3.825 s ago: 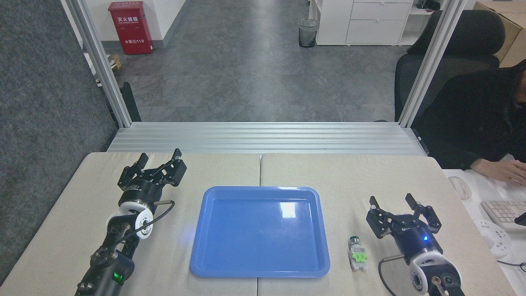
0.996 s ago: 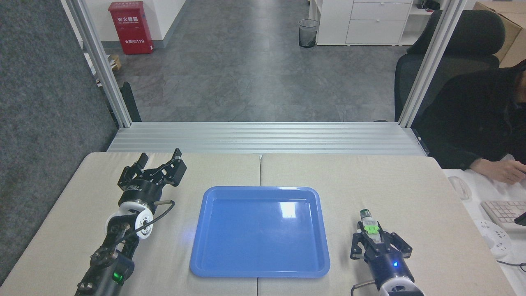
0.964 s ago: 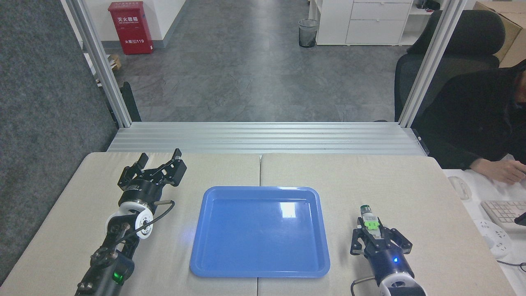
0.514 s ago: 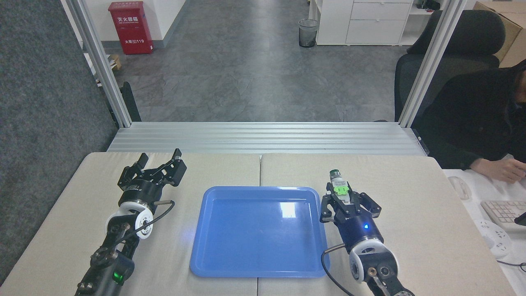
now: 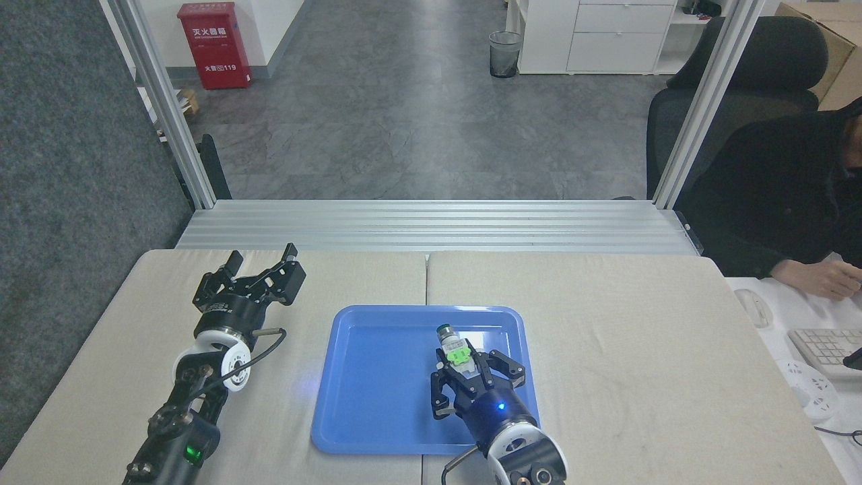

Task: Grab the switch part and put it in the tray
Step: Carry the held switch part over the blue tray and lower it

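Right hand (image 5: 469, 369) with switch part (image 5: 455, 349), now over tray (image 5: 377, 377).

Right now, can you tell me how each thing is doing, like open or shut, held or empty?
right gripper: shut on the switch part, over the tray.
switch part: held, dark round end pointing away from the robot.
tray: flat on the table, nothing lying in it yet.
left gripper: open, empty, left of the tray.
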